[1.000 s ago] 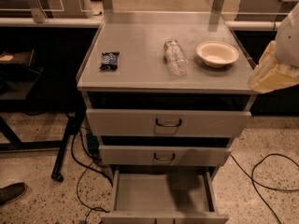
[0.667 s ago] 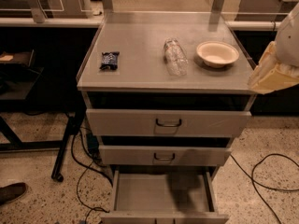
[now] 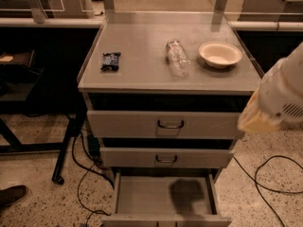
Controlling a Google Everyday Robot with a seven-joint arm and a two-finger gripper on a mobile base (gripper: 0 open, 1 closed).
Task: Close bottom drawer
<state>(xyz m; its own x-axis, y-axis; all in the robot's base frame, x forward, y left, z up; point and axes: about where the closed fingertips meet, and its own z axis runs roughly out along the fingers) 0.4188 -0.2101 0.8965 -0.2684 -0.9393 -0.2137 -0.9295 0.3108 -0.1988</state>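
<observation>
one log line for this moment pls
bottom drawer: pulled out, not yet closed | hand: right side of view, level with top drawer, apart from bottom drawer | next: likely push front in

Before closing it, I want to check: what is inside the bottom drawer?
The bottom drawer shows only a bare grey tray with a shadow. The strip behind its front panel is hidden. The gripper is at right, higher.

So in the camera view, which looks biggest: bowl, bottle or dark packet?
Round cream bowl, largest.
Clear plastic bottle, nearly alike.
Small dark snack packet, smallest.
The gripper is at right, beside the top drawer.
</observation>
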